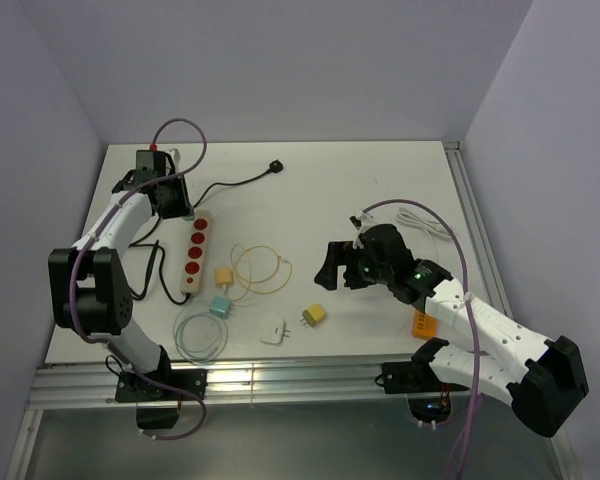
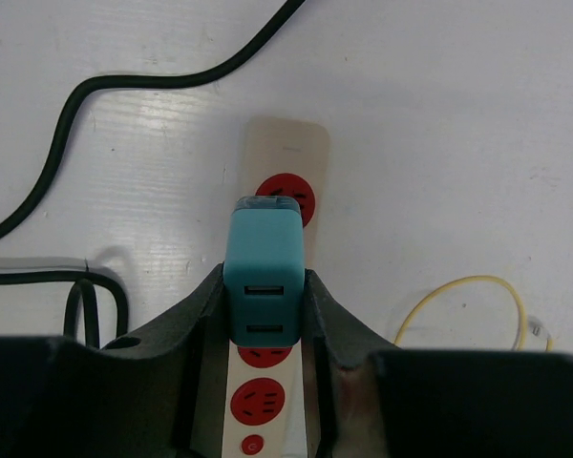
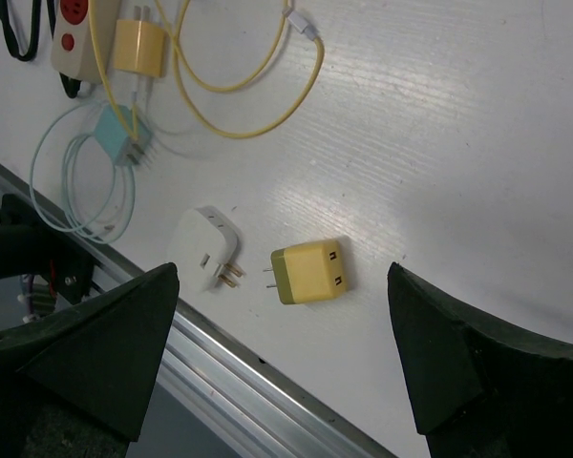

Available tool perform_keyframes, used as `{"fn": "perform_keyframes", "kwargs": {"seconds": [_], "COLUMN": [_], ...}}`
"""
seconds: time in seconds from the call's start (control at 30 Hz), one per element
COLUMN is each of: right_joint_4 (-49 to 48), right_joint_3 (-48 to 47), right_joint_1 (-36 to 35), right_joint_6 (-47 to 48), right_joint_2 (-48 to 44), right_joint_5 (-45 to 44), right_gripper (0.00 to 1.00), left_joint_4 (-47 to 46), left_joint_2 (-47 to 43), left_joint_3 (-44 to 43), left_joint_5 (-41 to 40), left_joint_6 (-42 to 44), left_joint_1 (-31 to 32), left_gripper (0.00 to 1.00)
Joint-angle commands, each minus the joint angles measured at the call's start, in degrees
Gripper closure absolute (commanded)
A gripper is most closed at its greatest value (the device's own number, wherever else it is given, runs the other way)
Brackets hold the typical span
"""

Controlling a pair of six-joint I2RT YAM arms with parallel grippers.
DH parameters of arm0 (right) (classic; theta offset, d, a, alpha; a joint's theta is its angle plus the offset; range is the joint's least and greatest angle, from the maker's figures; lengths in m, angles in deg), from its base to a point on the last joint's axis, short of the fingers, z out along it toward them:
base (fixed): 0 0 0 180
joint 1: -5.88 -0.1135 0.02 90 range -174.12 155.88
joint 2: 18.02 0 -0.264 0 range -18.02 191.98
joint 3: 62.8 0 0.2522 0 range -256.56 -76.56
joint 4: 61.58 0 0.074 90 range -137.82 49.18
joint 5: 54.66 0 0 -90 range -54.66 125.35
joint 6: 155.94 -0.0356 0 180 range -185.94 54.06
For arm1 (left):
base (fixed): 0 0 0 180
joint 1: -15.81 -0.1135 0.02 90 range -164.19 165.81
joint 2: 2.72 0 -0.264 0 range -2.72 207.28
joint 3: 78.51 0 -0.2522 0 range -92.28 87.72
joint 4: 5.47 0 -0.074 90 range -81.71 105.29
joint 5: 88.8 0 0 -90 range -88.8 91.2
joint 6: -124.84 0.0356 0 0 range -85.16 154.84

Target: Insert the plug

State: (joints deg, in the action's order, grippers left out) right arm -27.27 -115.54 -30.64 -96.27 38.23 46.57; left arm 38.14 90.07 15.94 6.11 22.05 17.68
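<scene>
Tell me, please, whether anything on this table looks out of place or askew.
Nothing looks spilled or damaged. The power strip lies slightly slanted, and a black cord's plug lies unplugged at the far side. A yellow charger and a white charger lie on their sides near the front edge.

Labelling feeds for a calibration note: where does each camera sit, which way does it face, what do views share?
Top external: above and behind the bases, facing down at the table; left arm and right arm show.
Left wrist: on its arm, facing down past the left end effector, shut on the teal charger over the power strip.
Right wrist: on its arm, facing down through the open right end effector at the yellow charger and white charger.
Shared: power strip, top and left wrist; yellow charger, top and right wrist.
</scene>
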Motion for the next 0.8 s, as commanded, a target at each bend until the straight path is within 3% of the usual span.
{"fn": "perform_keyframes", "kwargs": {"seconds": [0.0,0.3,0.77], "right_joint_4": [-2.3,-1.8,-1.4], "right_joint_3": [-1.5,-2.4,-2.8], "right_joint_1": [-0.4,-0.4,-0.3], "right_joint_6": [1.1,1.3,1.9], "right_joint_2": [0.4,1.2,1.7], "right_joint_5": [0.6,0.6,1.2], "right_gripper": [0.04,0.04,0.04], "left_joint_4": [0.3,5.7,7.9], "left_joint_2": [2.0,7.0,10.5], "left_joint_3": [-4.6,-9.5,-11.0], "left_joint_5": [2.5,6.5,-0.1], "left_joint_6": [0.2,2.9,5.9], "left_joint_1": [0.2,0.4,5.2], "left_gripper": [1.00,1.00,1.00]}}
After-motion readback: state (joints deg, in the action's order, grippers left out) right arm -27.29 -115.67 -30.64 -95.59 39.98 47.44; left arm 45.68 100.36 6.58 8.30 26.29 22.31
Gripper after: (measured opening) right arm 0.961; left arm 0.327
